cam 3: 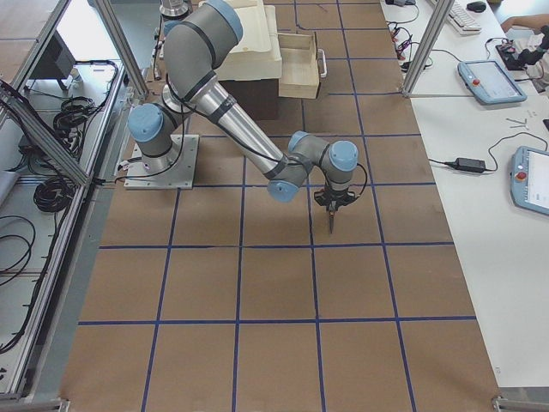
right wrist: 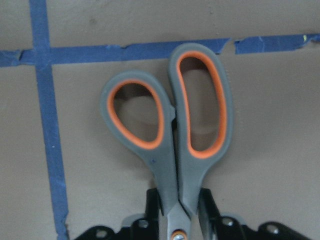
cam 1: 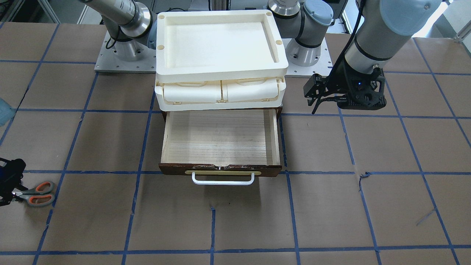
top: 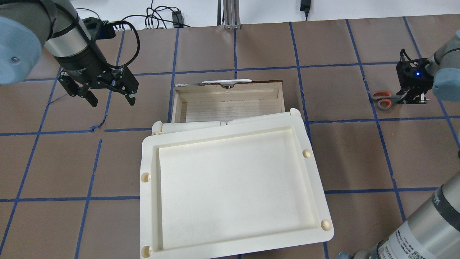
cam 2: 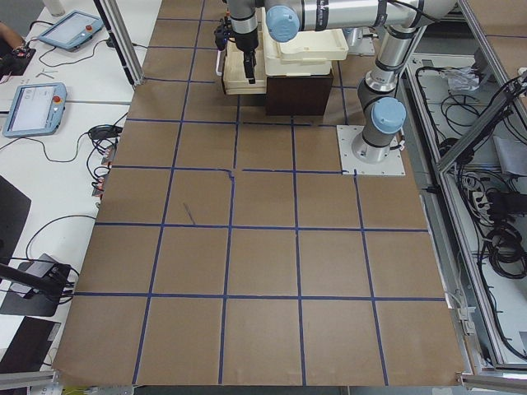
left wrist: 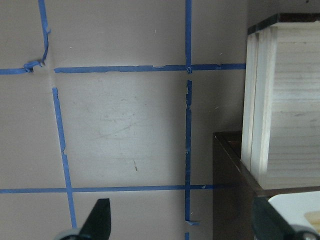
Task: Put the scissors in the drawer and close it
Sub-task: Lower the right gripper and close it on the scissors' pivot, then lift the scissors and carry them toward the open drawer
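Grey scissors (right wrist: 168, 167), pinched in right end effector (right wrist: 178, 199)

— Any writing you can read?
— None. My right arm's silver tube (top: 413, 233), right of the cream plastic tray-topped unit (top: 151, 201), carries print too small to make out.

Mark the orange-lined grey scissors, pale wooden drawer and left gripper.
orange-lined grey scissors (right wrist: 170, 180), right wrist view, handle shank
pale wooden drawer (cam 1: 220, 138), front-facing view, bare floor
left gripper (top: 113, 102), overhead view, between fingertips
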### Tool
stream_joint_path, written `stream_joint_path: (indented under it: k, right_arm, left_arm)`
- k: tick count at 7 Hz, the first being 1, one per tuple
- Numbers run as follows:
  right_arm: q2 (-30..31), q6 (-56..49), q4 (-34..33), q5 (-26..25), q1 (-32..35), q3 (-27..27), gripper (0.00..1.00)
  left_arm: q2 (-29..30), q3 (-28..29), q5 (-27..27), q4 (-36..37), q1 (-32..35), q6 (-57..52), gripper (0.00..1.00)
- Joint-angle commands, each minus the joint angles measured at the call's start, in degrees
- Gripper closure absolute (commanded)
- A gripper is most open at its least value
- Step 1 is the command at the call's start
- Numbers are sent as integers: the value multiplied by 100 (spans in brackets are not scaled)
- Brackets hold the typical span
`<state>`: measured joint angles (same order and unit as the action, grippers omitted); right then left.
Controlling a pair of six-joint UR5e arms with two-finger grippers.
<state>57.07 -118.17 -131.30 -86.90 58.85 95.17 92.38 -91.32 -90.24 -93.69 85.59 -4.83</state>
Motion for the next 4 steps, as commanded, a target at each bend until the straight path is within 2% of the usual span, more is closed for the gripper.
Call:
stream_joint_path:
  k: [1,2,4]
  right_arm:
    - [216,249,8,-2,134,-25,99]
    - [626,599,182,68,214,-42,100]
    - [1217,1459,1172,69,720,-331,100]
  left_arm:
    - [0,0,7,0,1,9,0]
    - [0,0,7,0,1,0,0]
    - [-9,0,7,-9,1,0,0]
